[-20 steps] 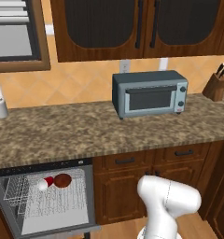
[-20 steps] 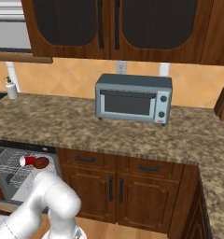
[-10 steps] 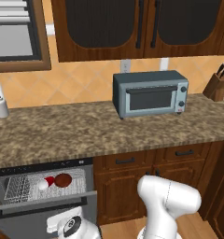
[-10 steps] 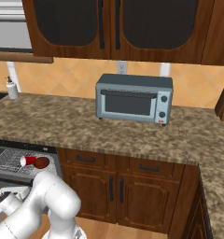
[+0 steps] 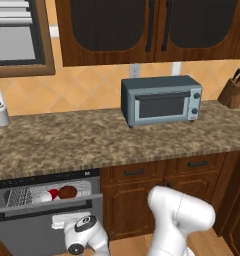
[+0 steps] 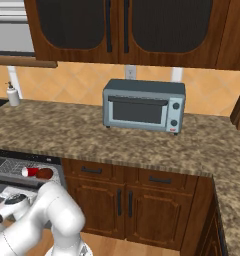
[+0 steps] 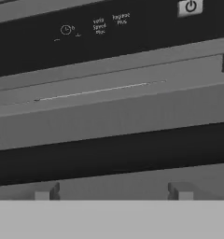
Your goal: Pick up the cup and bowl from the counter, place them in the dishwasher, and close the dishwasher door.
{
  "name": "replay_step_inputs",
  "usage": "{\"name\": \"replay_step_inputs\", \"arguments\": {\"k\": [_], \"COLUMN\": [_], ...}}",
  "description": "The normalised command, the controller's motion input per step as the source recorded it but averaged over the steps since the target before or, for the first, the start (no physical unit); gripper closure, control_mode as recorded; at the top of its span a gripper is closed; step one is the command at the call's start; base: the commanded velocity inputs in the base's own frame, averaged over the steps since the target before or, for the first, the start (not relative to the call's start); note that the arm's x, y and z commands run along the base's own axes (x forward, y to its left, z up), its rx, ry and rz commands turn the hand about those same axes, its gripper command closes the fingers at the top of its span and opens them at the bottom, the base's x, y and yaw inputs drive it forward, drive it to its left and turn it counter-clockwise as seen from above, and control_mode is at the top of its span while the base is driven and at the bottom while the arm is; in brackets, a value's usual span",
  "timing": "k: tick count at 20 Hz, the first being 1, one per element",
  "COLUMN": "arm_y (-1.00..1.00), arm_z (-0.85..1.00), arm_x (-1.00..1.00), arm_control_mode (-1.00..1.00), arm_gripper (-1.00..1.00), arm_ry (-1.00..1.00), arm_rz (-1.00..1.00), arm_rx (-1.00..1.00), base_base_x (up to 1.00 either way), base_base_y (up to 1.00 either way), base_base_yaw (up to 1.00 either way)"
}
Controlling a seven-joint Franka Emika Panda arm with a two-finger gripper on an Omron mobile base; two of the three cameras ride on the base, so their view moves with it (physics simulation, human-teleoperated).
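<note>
- Now the dishwasher door (image 5: 39, 227) stands nearly upright, a narrow gap left at its top edge, and the closing push turns on that.
- The gripper (image 5: 67, 221) sits against the door's outer face, just below its dark bar handle (image 7: 109, 154), which runs crosswise to the hand.
- Through the gap, the cup (image 5: 52, 194) and the bowl (image 5: 68, 192) lie side by side on the white rack.
- The fingers are apart.

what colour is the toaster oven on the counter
Grey-blue, with a dark glass door. The toaster oven shows best in the left base view, standing on the counter.
</note>
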Motion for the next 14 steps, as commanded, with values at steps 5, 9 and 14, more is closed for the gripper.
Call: {"name": "replay_step_inputs", "arguments": {"k": [5, 9, 14], "arm_y": [-0.13, -0.05, -0.01], "arm_z": [-0.64, -0.49, -0.24], "arm_x": [0.95, 0.84, 0.43], "arm_control_mode": [-1.00, -1.00, -1.00], "arm_gripper": [-1.00, -1.00, -1.00], "arm_ry": [-0.01, 0.00, 0.00], "arm_rz": [-0.29, -0.23, -0.09], "arm_rx": [0.15, 0.00, 0.00], "base_base_x": [0.00, 0.00, 0.00], "base_base_y": [0.00, 0.00, 0.00], "base_base_yaw": [0.00, 0.00, 0.00]}}
